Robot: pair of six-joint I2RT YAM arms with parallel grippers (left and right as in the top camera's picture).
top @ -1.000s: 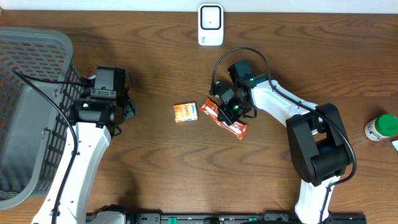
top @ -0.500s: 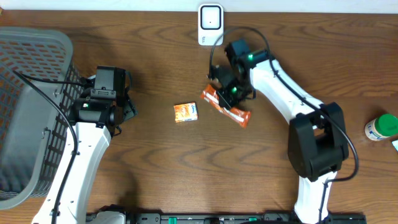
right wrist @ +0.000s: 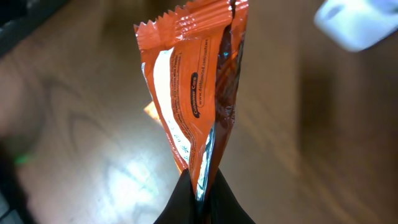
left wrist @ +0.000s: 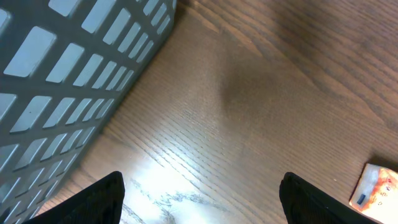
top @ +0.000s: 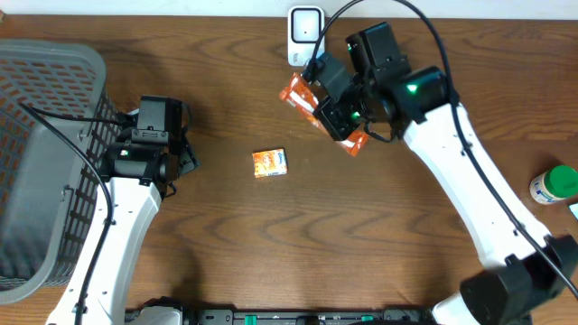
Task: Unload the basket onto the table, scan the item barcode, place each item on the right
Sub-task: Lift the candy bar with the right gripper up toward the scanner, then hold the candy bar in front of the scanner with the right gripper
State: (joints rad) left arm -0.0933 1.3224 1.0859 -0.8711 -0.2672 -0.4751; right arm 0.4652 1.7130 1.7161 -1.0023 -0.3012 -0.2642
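Observation:
My right gripper is shut on the middle of an orange snack packet and holds it in the air just below and right of the white barcode scanner. In the right wrist view the packet stands up from the closed fingertips of that gripper, edge-on with white print showing, and the scanner is a blur at the top right. A small orange box lies flat mid-table. My left gripper stands open and holds nothing beside the basket.
A grey slotted basket fills the left edge and looms at the top left of the left wrist view. The orange box shows at that view's lower right. A green-capped bottle stands at the far right.
My right arm has lifted the orange packet off the table and carried it up and back toward the scanner. The left arm and the small box have not moved.

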